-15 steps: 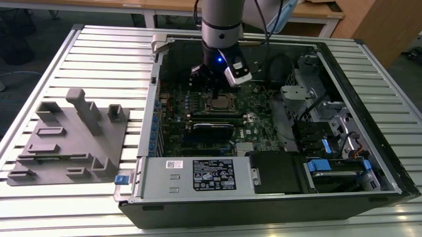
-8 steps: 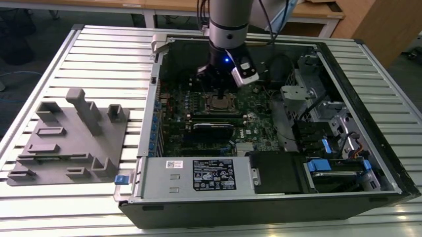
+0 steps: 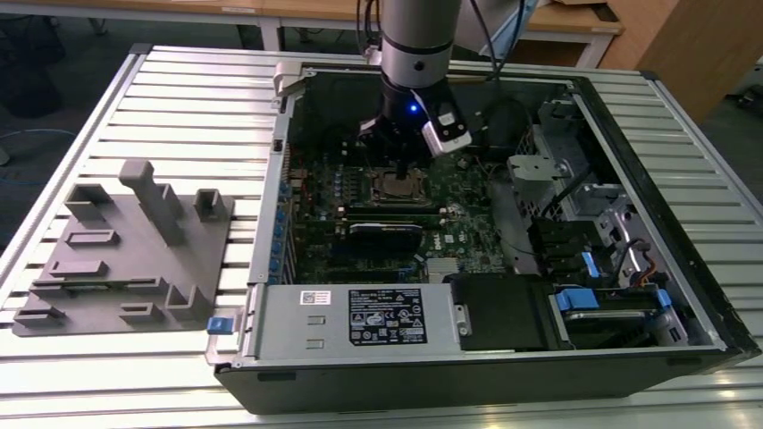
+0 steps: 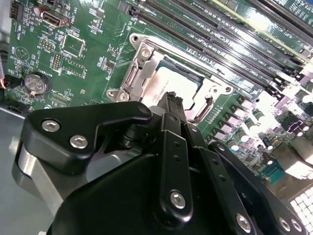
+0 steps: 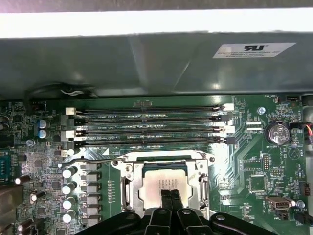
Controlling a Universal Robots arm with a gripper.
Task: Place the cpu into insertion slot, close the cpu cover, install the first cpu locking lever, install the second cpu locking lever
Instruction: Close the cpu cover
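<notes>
While pincer's (image 5: 171, 196) over it, cpu's (image 5: 157, 187) in insertion slot (image 5: 164, 167).

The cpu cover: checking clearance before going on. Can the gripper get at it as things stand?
Probably yes: in the first wrist view the gripper hangs right over the cpu cover, with nothing between them.

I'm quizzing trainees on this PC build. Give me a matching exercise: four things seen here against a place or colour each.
1 cpu
2 coin battery
3 memory slots
4 grey fixture

a long, black, parallel
b on the slatted table, outside the case
c inside the cut-out of the cpu cover
d round, silvery

Pairs: 1-c, 2-d, 3-a, 4-b
</notes>
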